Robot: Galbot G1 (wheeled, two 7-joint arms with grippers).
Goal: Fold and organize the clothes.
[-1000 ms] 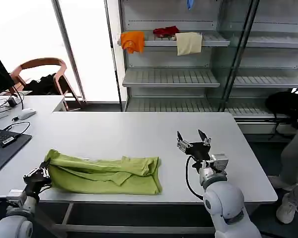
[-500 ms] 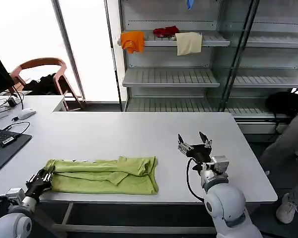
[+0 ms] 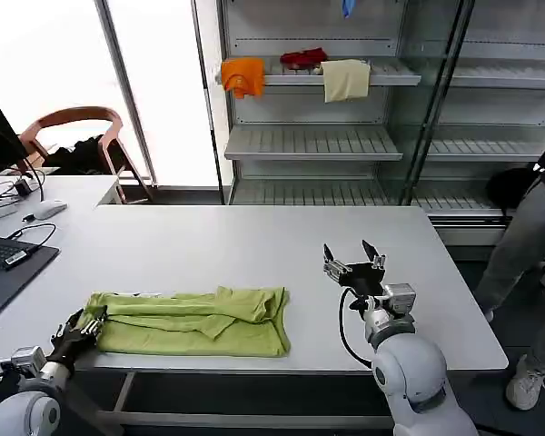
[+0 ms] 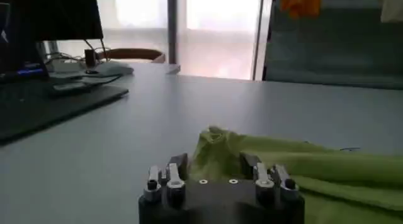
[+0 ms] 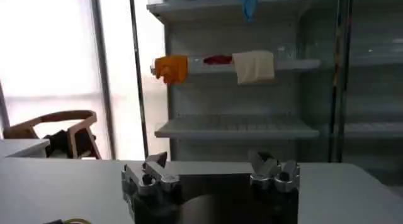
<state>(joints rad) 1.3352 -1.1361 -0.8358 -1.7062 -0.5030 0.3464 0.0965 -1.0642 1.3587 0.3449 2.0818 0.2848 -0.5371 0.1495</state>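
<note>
Green T-shirt (image 3: pixel 193 322) lying folded in a long band, left gripper (image 3: pixel 80 329) closed on its end.

The shirt is resting flat on the white table (image 3: pixel 254 245) near the front edge, its left end between the left gripper's fingers (image 4: pixel 178 166), and those are closed on it. A second ago that end was raised and bunched at the gripper; now it is lying down and the band is looking flatter, so this fold is reading as laid. The right gripper (image 3: pixel 352 260) is hovering well to the shirt's right, wide open, holding nothing, hardly moved. The band is still long, so a crosswise fold is probably remaining. An orange cloth (image 3: pixel 242 74) and a cream cloth (image 3: pixel 344 78) are hanging on the shelf (image 3: pixel 318 141) far behind.
</note>
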